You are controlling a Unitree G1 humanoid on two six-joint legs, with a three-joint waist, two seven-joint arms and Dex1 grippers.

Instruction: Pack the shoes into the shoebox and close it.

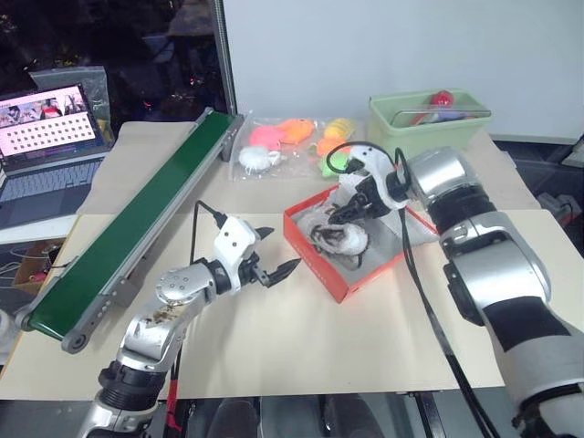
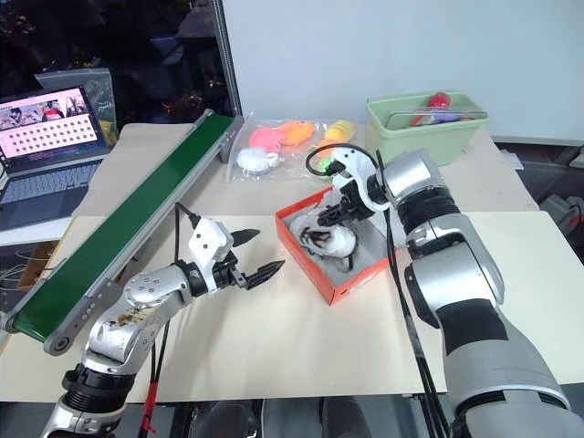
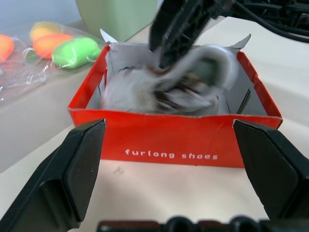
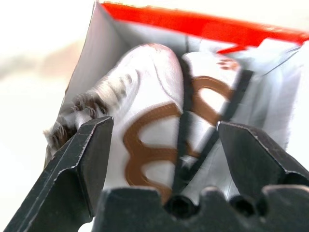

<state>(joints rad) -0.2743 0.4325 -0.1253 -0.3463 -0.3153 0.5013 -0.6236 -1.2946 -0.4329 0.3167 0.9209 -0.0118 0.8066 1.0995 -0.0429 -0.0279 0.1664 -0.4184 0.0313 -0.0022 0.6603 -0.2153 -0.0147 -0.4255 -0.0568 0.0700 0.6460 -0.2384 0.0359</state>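
The red-orange shoebox [image 1: 310,260] stands open on the table, right of centre. Cream-white shoes [image 1: 339,240] with dark laces and brown markings lie inside it. My right gripper [image 1: 351,210] hangs just above them, pointing down into the box. In the right wrist view its fingers [image 4: 87,154] stand apart on either side of a shoe [image 4: 154,121], so it is open. My left gripper [image 1: 285,247] is open and empty, level with the table a little to the left of the box, facing its front wall [image 3: 174,140]. The right arm hides most of the lid.
A green conveyor belt [image 1: 146,219] runs diagonally along the left. A laptop [image 1: 46,128] sits at the far left. Bright plush toys in a clear bag [image 1: 292,141] and a pale green bin [image 1: 429,119] stand behind the box.
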